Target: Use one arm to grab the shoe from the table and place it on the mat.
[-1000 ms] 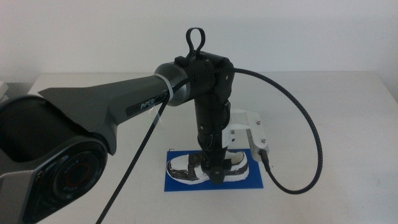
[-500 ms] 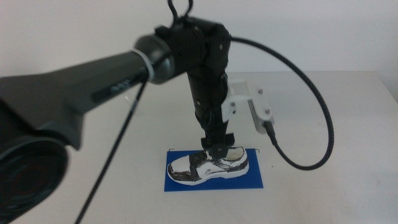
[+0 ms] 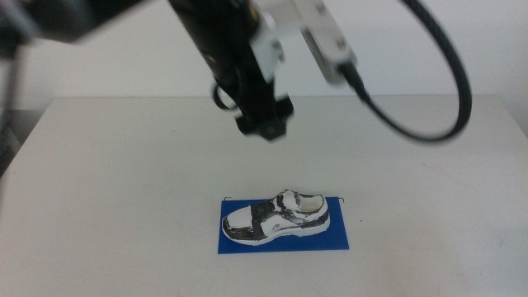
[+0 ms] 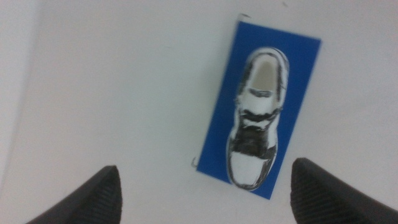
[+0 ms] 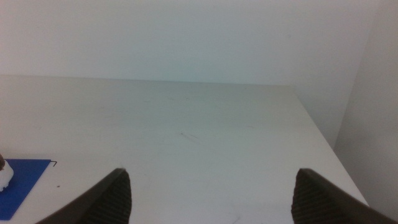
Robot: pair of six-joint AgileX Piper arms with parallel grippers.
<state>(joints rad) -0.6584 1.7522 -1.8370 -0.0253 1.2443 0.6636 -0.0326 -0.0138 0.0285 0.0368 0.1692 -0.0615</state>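
The black-and-white shoe lies on its sole on the blue mat, toe toward the left side of the middle view. My left gripper hangs high above the table, behind and over the shoe, touching nothing. The left wrist view looks straight down on the shoe and the mat; the left gripper is open with nothing between its jaws. My right gripper waits outside the middle view, open and empty. Its wrist view catches a corner of the mat.
The left arm's black cable loops down over the right half of the table. The table's right edge runs close to a pale wall. Thin wire hooks stick out at the mat's far corners.
The left gripper has let go of the shoe and risen well above it, moving back and to the left. The shoe stays on the mat.
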